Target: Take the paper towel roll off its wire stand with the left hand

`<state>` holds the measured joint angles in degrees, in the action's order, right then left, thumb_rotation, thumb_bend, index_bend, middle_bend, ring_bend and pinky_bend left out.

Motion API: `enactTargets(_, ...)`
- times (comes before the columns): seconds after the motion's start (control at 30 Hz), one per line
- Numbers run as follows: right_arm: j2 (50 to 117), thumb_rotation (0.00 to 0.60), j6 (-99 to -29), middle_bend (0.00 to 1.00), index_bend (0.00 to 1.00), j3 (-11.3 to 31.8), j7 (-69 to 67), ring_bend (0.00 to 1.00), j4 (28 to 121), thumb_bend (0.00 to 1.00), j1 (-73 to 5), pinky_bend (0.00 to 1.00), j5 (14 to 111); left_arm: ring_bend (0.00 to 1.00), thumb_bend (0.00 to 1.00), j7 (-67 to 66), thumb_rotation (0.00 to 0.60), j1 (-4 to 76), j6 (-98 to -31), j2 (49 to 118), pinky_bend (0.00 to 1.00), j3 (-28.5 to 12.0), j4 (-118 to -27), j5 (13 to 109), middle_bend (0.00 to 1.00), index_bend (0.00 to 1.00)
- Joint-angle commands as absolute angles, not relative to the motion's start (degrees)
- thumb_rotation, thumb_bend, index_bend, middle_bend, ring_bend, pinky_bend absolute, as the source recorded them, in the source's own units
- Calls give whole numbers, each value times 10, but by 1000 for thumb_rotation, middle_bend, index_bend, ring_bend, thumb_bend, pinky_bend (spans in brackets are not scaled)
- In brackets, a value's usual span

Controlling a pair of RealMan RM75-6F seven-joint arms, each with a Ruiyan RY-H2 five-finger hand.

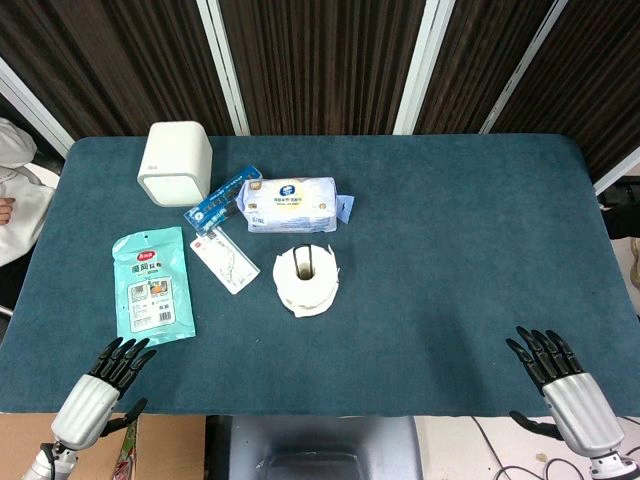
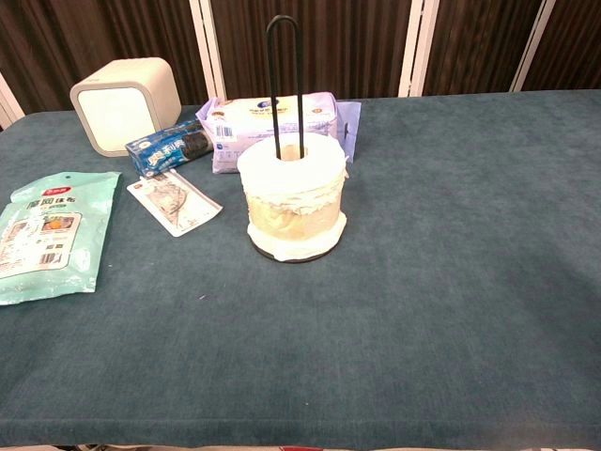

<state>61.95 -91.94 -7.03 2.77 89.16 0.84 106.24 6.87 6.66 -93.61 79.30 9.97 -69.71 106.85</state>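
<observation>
A white paper towel roll stands on its black wire stand near the middle of the teal table, the wire loop rising well above the roll. My left hand hovers at the table's near left edge, fingers spread, holding nothing, far from the roll. At the near right edge my right hand is likewise spread and empty. Neither hand shows in the chest view.
A white cube-shaped box sits at the back left. A blue packet, a tissue pack and a small flat packet lie behind and left of the roll. A green pouch lies at the left.
</observation>
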Motion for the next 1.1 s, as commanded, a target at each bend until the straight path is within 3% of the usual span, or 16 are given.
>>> enactTargets(0.03,619,600,-918,0,0,-72,29,0,892,65,8,0,1065,0,388,75,600,69,-935,794,0,102,-697,1073,0,0)
enactTargets(0.23,617,600,-922,0,0,-69,20,0,893,64,8,0,1061,0,375,265,600,103,-950,843,0,101,-692,1092,0,0)
enactTargets(0.3,618,600,-916,0,0,-69,21,0,894,64,6,0,1057,0,365,324,600,119,-943,877,0,82,-688,1077,0,0)
enactTargets(0.37,618,600,-909,0,0,-68,22,0,895,64,3,0,1055,0,358,332,600,138,-912,907,0,62,-684,1056,0,0)
enactTargets(0.5,617,600,-905,0,0,-66,19,0,898,64,0,0,1049,0,353,407,600,189,-791,920,0,36,-785,985,0,0)
enactTargets(0.63,614,600,-899,0,0,-63,14,0,899,64,-2,0,1039,0,345,354,592,226,-735,964,0,-28,-805,918,0,0)
enactTargets(0.83,599,600,-892,0,0,-53,-16,0,902,64,-7,0,1012,0,343,280,586,273,-729,1069,0,-123,-721,858,0,0)
enactTargets(1.1,588,600,-888,0,0,-41,-45,0,899,64,-10,0,981,0,344,259,587,320,-676,1136,0,-145,-656,816,0,0)
